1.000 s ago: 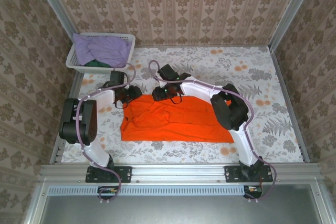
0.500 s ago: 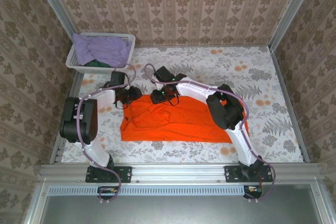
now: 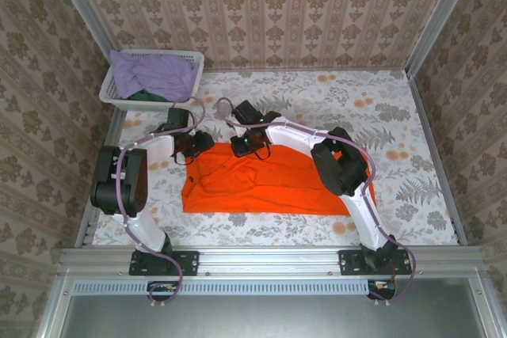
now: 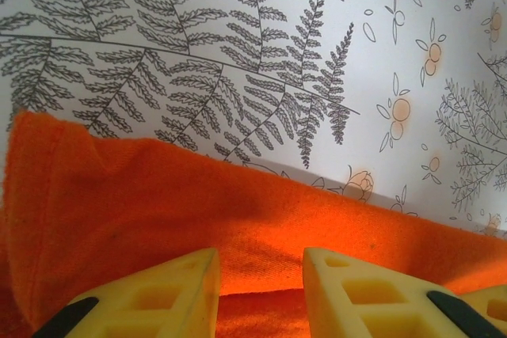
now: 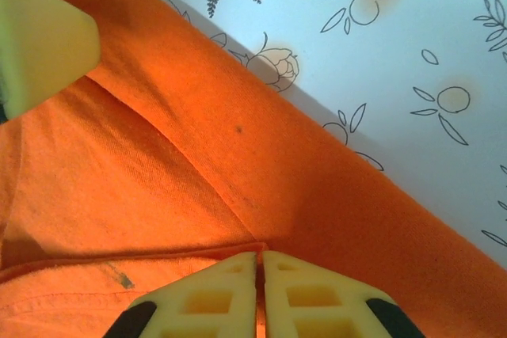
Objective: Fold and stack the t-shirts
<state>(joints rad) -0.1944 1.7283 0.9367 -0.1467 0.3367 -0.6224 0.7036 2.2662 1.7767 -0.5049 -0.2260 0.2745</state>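
Note:
The orange t-shirt lies spread in the middle of the table, its far edge partly folded over. My left gripper is at the shirt's far left corner. In the left wrist view the left gripper stands open, its yellow fingers apart over the orange t-shirt with a cloth fold running between them. My right gripper is at the far edge, just right of the left one. In the right wrist view the right gripper is shut, pinching a folded edge of the orange t-shirt.
A white lattice basket stands at the far left corner, holding a lavender t-shirt over a dark green one. The floral tablecloth is bare to the right. A left-gripper finger shows at the upper left of the right wrist view.
The right gripper's jaws have closed on the shirt's far edge after the arm shifted slightly left. The left gripper has stayed put.

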